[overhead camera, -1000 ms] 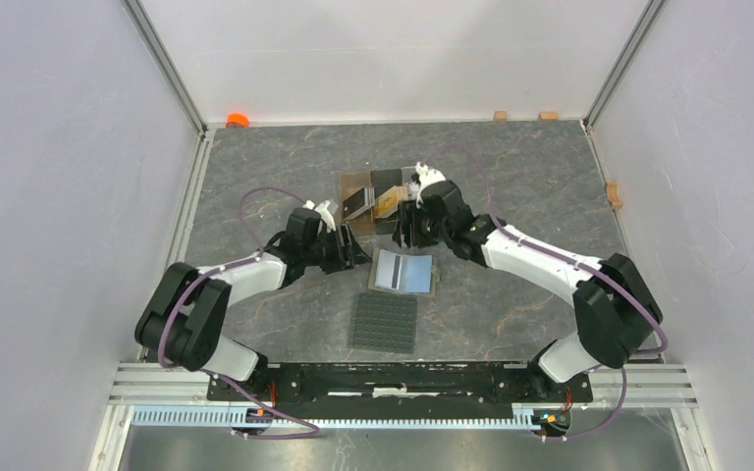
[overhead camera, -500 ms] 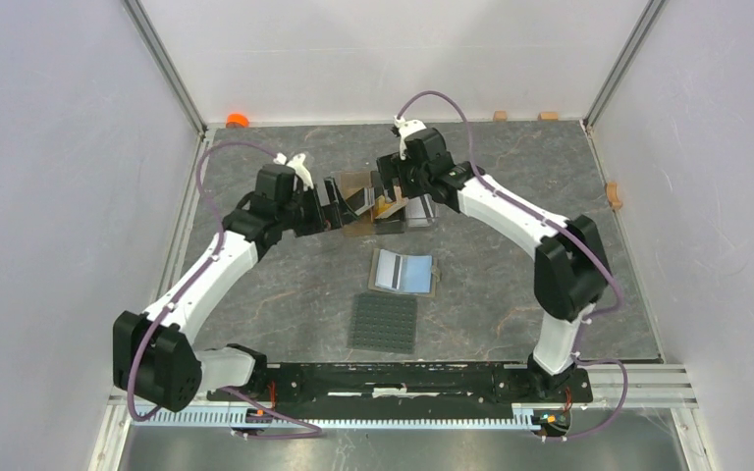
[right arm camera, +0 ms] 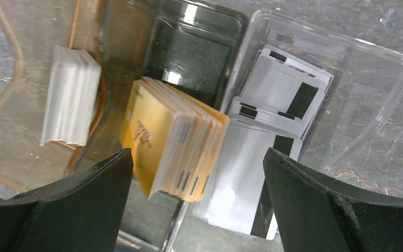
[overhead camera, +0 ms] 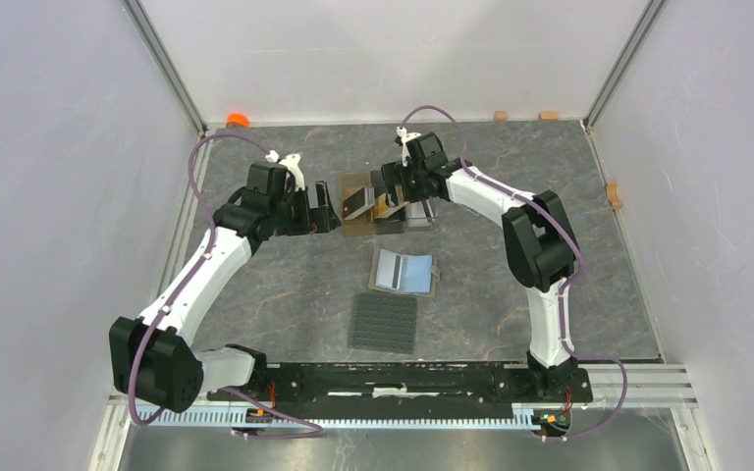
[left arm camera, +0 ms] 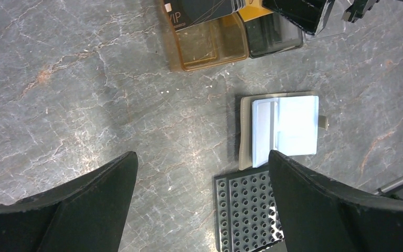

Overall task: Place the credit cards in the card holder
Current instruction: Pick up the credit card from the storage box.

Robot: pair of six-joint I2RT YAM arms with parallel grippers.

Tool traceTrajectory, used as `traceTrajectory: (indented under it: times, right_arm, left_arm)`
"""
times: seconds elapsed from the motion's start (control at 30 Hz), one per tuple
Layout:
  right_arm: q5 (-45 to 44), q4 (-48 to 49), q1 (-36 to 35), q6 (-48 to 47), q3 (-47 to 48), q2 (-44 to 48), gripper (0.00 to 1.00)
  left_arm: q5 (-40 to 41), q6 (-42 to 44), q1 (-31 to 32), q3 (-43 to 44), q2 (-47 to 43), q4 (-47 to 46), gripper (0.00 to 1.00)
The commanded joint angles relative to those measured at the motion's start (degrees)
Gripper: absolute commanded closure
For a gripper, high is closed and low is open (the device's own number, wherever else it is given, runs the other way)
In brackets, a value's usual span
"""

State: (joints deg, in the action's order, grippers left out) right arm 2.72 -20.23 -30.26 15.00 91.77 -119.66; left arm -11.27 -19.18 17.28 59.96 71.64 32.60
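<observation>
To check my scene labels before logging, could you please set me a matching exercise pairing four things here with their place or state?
Things:
1. card holder
2. studded mat
3. gold-orange cards
4. right hand

Places or states:
A. leaning in the middle slot of the stand
B. open, over the stand
C. lying open, pockets up
D. flat, nearest the arm bases

Pairs: 1-C, 2-D, 3-A, 4-B.
</observation>
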Motion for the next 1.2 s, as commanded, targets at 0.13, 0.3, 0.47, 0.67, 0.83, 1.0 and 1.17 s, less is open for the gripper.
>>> traceTrajectory:
  times: [0.13, 0.3, 0.47, 0.67, 0.83, 1.0, 1.17]
  right_arm:
    - [3.0, 1.7, 2.9, 2.7, 1.9, -0.6, 0.03]
    - [2.9, 2.1, 3.5, 2.9, 0.1, 1.5, 0.04]
    - [2.5, 2.3, 3.6, 2.9, -1.0, 3.3, 0.04]
    - [1.8, 2.4, 3.7, 2.8, -1.5, 4.8, 0.07]
    - [2.3, 3.5, 3.7, 2.5, -1.9, 5.0, 0.18]
    - [3.1, 3.9, 3.7, 2.6, -2.0, 4.5, 0.34]
    - [3.5, 4.3, 3.7, 2.9, -2.4, 4.6, 0.49]
  left_arm:
    - [1.0, 3.3, -0.6, -0.6, -0.3, -0.1, 0.0]
    - [0.4, 3.1, -0.6, -0.6, -0.1, -0.3, 0.0]
    - [-0.2, 2.9, -0.6, -0.7, 0.1, -0.4, 0.0]
    - [-0.9, 2.8, -0.6, -0.9, 0.3, -0.4, 0.0]
    - [-1.5, 2.7, -0.6, -0.9, 0.6, -0.4, 0.0]
    - [-1.8, 2.7, -0.6, -1.0, 0.8, -0.5, 0.0]
    - [-2.1, 2.7, -0.6, -1.0, 1.0, -0.4, 0.0]
